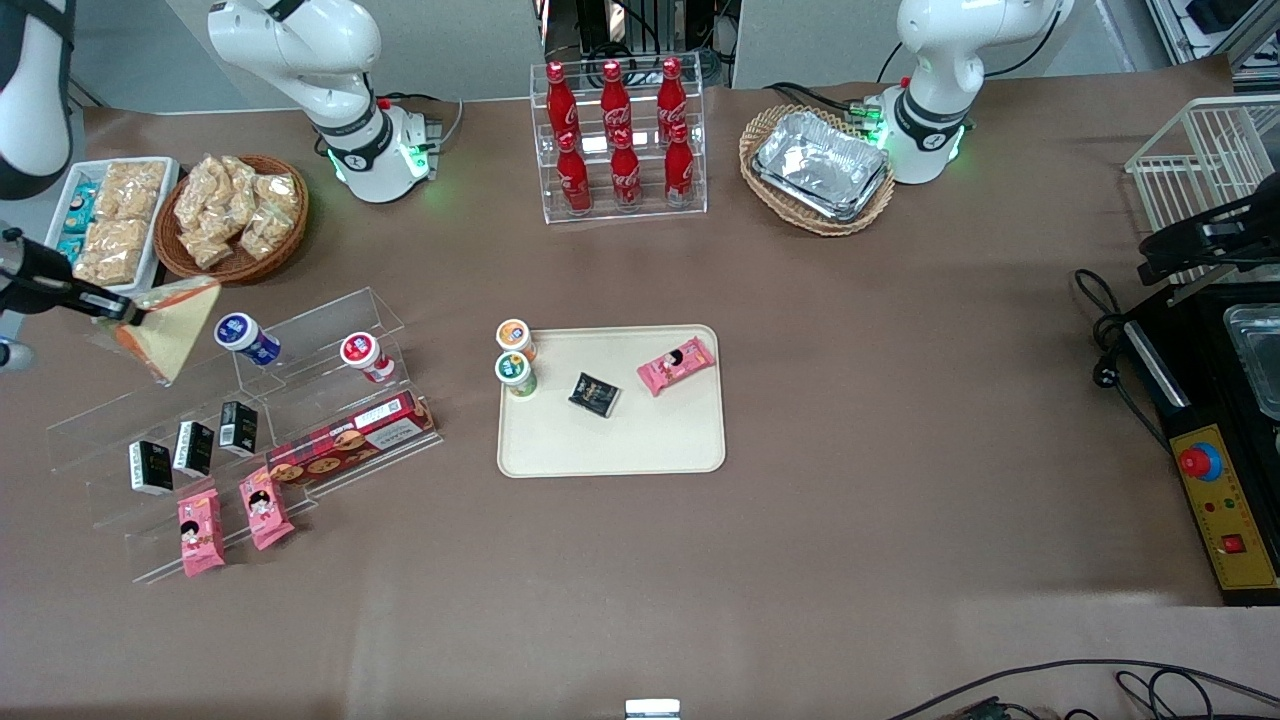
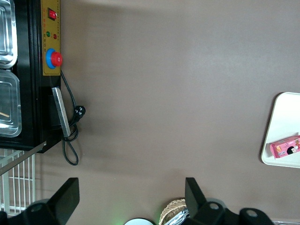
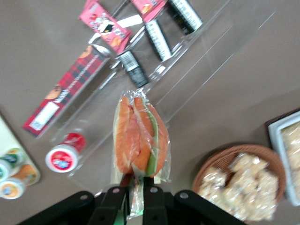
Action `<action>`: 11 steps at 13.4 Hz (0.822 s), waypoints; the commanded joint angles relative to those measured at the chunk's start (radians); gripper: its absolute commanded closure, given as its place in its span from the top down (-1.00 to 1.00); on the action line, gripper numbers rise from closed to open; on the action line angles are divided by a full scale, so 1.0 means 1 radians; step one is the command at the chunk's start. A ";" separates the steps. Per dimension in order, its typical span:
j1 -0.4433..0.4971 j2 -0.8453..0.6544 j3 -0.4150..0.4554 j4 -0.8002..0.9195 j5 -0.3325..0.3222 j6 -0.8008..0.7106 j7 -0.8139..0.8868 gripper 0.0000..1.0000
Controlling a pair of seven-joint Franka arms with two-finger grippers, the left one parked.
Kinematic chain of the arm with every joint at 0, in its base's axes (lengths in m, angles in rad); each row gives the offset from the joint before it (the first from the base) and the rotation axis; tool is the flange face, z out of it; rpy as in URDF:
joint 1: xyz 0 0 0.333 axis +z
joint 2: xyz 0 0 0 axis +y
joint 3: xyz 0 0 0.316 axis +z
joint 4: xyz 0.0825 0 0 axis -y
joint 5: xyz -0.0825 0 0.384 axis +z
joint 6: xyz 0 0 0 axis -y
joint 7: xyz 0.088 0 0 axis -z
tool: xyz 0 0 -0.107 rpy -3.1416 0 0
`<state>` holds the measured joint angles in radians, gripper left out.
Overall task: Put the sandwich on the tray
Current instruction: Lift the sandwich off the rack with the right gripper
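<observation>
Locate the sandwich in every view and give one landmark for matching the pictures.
Front view: the sandwich hangs from the end effector above the clear acrylic rack, toward the working arm's end of the table.
Right wrist view: the sandwich is pinched by its wrap in the end effector.
Left wrist view: not in it.
Shared landmark: the red biscuit box.

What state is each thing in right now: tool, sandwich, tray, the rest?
Tool: shut on the sandwich, raised above the clear display rack.
Sandwich: wrapped, held in the air, not yet on the tray.
Tray: flat on the table, holding two small cups, a dark packet and a pink packet.
Cola bottles: upright, capped, in their rack.
</observation>
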<state>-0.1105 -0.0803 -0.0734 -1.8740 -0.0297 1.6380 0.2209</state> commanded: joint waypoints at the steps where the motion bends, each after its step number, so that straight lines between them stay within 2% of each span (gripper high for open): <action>1: -0.001 -0.015 0.093 0.022 0.103 -0.046 0.251 -1.00; 4: -0.001 0.013 0.246 0.023 0.114 0.002 0.533 -1.00; 9: 0.000 0.106 0.447 0.022 0.114 0.153 0.949 -1.00; 11: 0.015 0.166 0.500 0.024 0.116 0.233 1.096 -1.00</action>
<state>-0.1004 0.0107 0.3667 -1.8718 0.0688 1.7937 1.1477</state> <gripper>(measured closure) 0.877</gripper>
